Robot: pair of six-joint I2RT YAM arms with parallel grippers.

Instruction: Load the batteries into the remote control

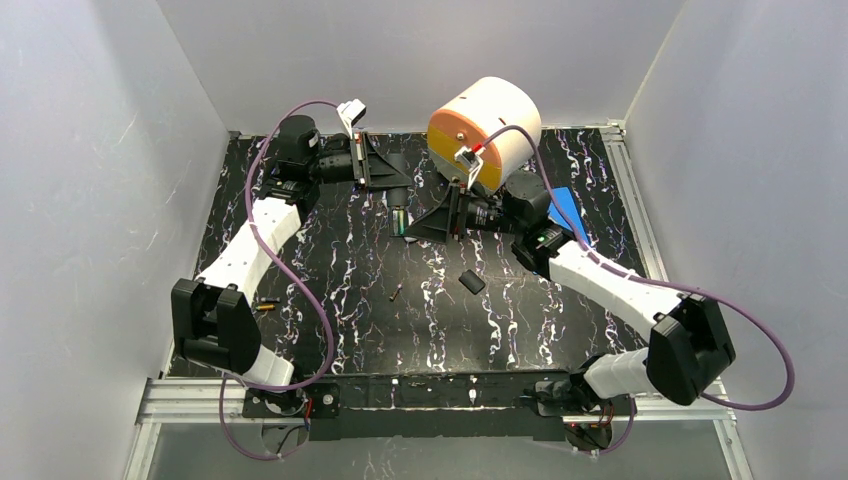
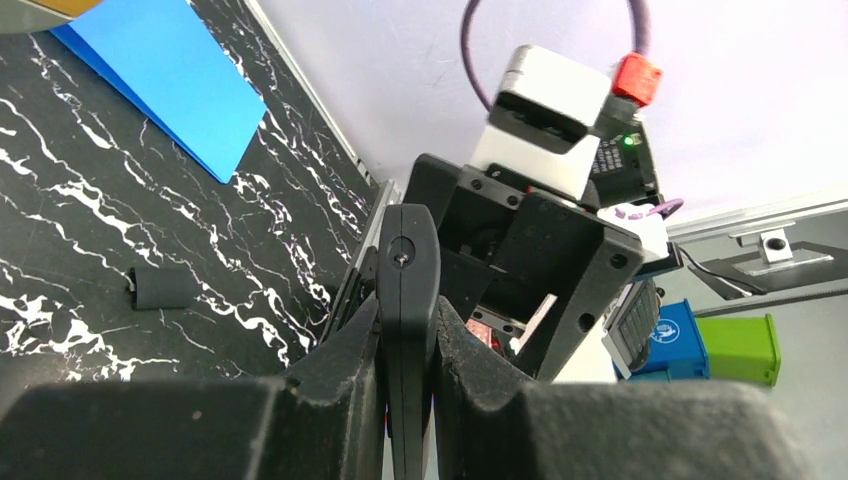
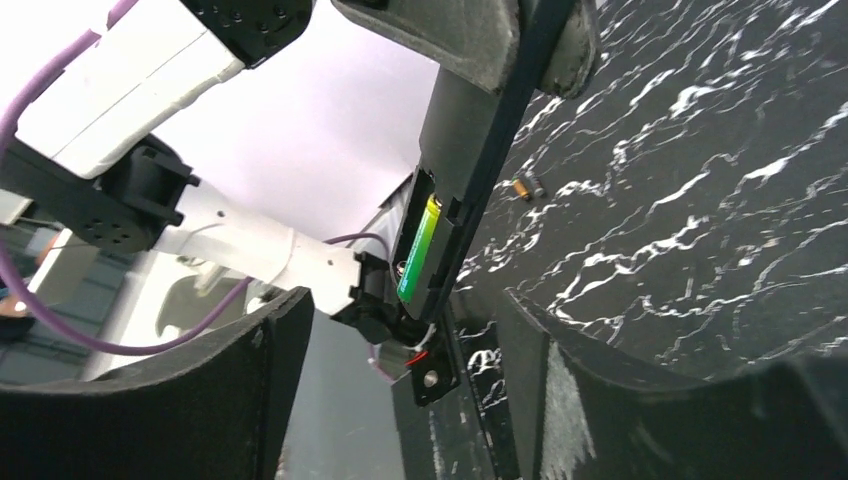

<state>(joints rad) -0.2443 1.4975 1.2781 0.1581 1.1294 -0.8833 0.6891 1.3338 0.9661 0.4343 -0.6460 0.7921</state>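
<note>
Looking down from above, the left tool [image 1: 388, 185] held the remote [image 1: 400, 208] off the surface [image 1: 350, 340] at the far middle. The right tool [image 1: 420, 222] sat close beside it. A loose battery [image 1: 396, 293] lay nearer the arms, two more batteries lay by the left arm, and a small black cover [image 1: 471, 282] lay apart to the right. From the left wrist, that tool's fingers [image 2: 345, 350] were clamped on the remote's flat faces, its slim black body standing edge-on between them. From the right wrist, the right tool's fingers [image 3: 250, 350] stood wide apart and empty. A green battery [image 3: 418, 250] sat in the remote's open compartment, and a pair of small batteries [image 3: 528, 186] lay on the surface beyond. Such batteries looked light, rigid, smooth and round, so likely to roll or slip from a pinch; a grip across mid-barrel seemed best. The remote seemed light, stiff plastic, safest held away from the compartment.
</note>
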